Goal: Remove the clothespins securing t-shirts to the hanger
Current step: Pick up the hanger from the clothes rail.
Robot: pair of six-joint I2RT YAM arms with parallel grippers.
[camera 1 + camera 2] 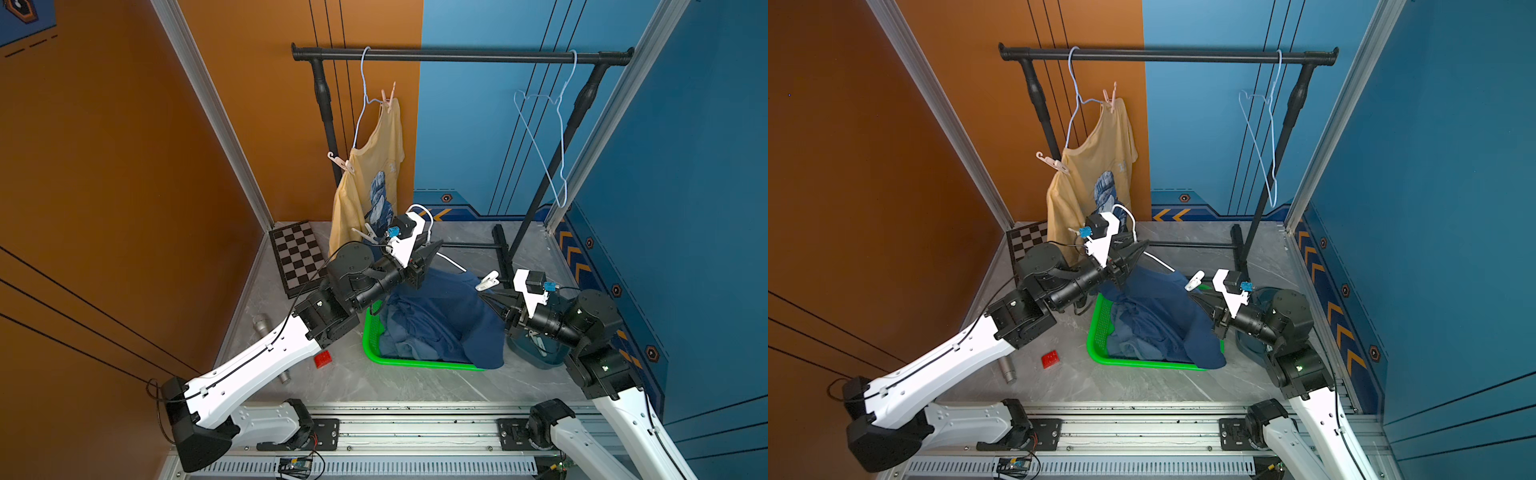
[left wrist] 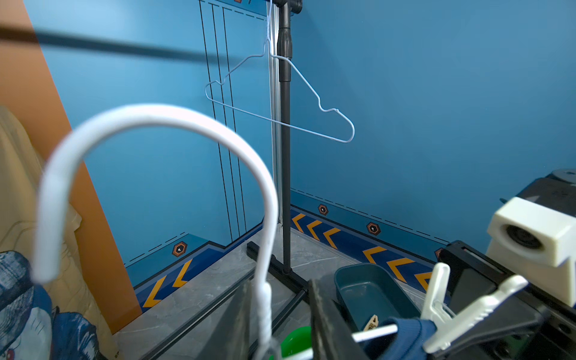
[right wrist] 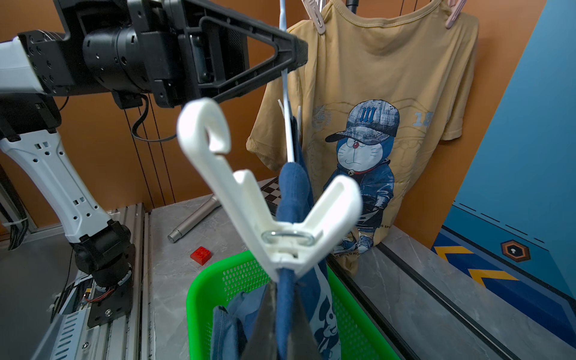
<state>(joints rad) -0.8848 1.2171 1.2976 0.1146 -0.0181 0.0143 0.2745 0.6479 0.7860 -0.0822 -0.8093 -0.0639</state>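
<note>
The navy t-shirt (image 1: 449,307) drapes over the green basket, still pinned to a white hanger (image 2: 149,115) by a white clothespin (image 3: 274,202). My right gripper (image 3: 285,299) is shut on the navy fabric right at that clip's mouth. My left gripper (image 2: 280,286) stands open around the hanger's twisted neck, which touches one finger. A second white clothespin (image 1: 365,235) shows beside my left wrist. The pale yellow t-shirt (image 1: 374,166) hangs on the rack hanger under two pinkish clothespins (image 1: 390,99), (image 1: 344,163). The slate blue t-shirt (image 1: 399,336) lies in the basket.
The green basket (image 1: 415,365) sits between my arms. A teal tray (image 2: 367,290) beside my right arm holds a beige clothespin (image 2: 371,322). An empty wire hanger (image 1: 544,145) hangs at the rack's right end. A chessboard (image 1: 297,257), red brick (image 1: 323,358) and metal cylinder (image 1: 262,324) lie on the left.
</note>
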